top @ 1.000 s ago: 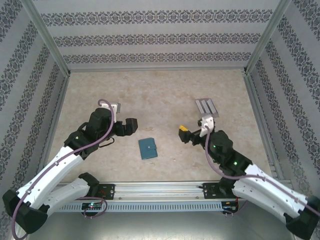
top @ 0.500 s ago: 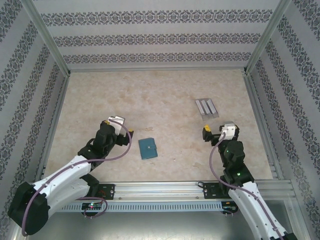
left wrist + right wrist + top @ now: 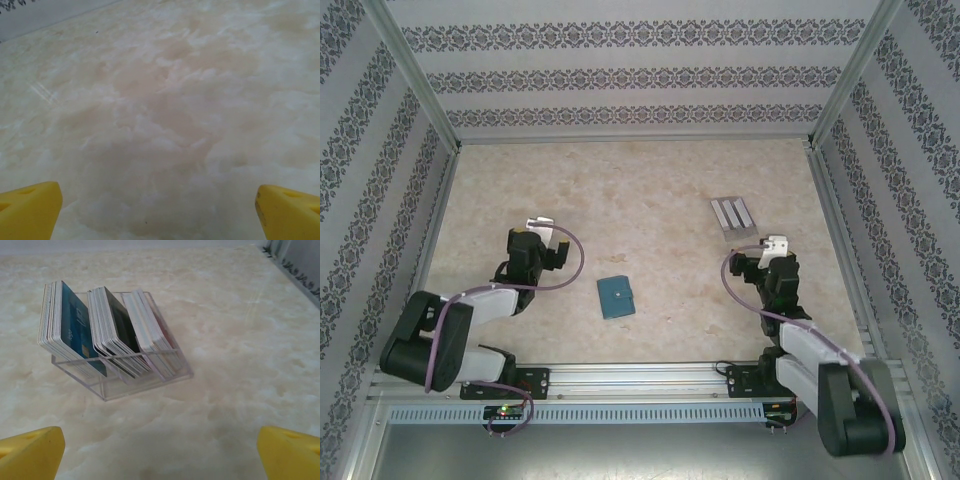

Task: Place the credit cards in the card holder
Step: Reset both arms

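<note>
The card holder (image 3: 616, 297), a small teal-blue wallet, lies shut on the table between the two arms. The credit cards stand in three stacks in a clear three-slot rack (image 3: 125, 385): a blue-faced stack (image 3: 72, 327), a dark stack (image 3: 117, 330) and a pale stack (image 3: 152, 337). From above the rack (image 3: 733, 215) sits at the back right. My right gripper (image 3: 160, 455) is open, short of the rack, with bare table between its yellow fingertips (image 3: 30, 452). My left gripper (image 3: 160, 215) is open over bare table. In the top view the left gripper (image 3: 532, 243) is left of the wallet and the right gripper (image 3: 755, 258) is right of it.
The marble-patterned table (image 3: 640, 180) is boxed in by patterned walls and a metal frame (image 3: 840, 80). Both arms are folded back close to the mounting rail (image 3: 640, 378) at the near edge.
Both arms have folded back toward their bases, drawing the grippers outward from the wallet. The wallet and rack have not moved. Both grippers stayed open.
</note>
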`<state>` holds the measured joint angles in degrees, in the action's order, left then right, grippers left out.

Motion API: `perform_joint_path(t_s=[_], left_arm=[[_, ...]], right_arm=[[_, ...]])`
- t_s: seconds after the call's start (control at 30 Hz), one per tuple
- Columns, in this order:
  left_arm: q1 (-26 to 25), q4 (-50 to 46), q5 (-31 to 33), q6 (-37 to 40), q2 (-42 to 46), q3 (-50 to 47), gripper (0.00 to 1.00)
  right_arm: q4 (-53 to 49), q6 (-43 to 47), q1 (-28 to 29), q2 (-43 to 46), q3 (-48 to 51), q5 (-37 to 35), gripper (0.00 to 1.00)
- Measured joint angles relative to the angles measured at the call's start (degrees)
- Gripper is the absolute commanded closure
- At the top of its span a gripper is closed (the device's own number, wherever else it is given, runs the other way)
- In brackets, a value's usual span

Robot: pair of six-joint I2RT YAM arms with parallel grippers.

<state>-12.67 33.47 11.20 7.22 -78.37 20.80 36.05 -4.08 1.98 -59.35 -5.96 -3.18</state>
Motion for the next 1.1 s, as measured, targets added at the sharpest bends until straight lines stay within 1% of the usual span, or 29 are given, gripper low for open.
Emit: perform_joint_path(t_s=[0.1, 0.17, 0.23, 0.27, 0.33, 0.37, 0.47, 0.6, 0.7, 1.1], left_arm=[[3.4, 6.0, -1.7, -0.9, -2.2, -0.6, 0.00], [8.7, 12.7, -4.7, -3.2, -6.4, -0.9, 0.00], [12.6, 14.1, -7.0, -4.7, -10.0, -0.6, 0.00], [13.5, 14.1, -7.9, -5.2, -10.9, -0.6, 0.00], [13.6, 14.4, -9.2, -6.2, -11.1, -0.6, 0.00], [13.6, 15.0, -9.6, -6.6, -11.1, -0.6, 0.00], [13.6, 15.0, -9.6, -7.8, -11.1, 0.1, 0.00], [13.5, 15.0, -9.6, -8.4, -11.1, 0.6, 0.00], [13.5, 15.0, -9.5, -8.6, -11.1, 0.8, 0.00], [13.0, 14.5, -10.0, -8.5, -11.1, 2.0, 0.00]], right_arm=[[6.4, 0.4, -0.3, -7.7, -2.5, 1.6, 0.02], [10.0, 1.2, -0.4, -11.6, -4.3, 2.2, 0.02], [16.2, 1.6, -0.4, -15.9, -4.8, 2.2, 0.02], [19.9, 1.9, -0.4, -19.2, -4.8, 2.3, 0.02], [26.9, 2.2, -0.4, -26.6, -4.9, 2.5, 0.02], [27.9, 2.4, -0.4, -29.0, -5.0, 2.5, 0.02], [25.0, 2.4, -0.4, -28.5, -5.9, 1.4, 0.02], [22.1, 1.4, -0.3, -28.3, -12.0, -3.1, 0.02], [20.6, 1.3, -0.3, -27.9, -14.4, -4.7, 0.02], [16.6, 1.3, -0.2, -27.8, -14.6, -6.5, 0.02]])
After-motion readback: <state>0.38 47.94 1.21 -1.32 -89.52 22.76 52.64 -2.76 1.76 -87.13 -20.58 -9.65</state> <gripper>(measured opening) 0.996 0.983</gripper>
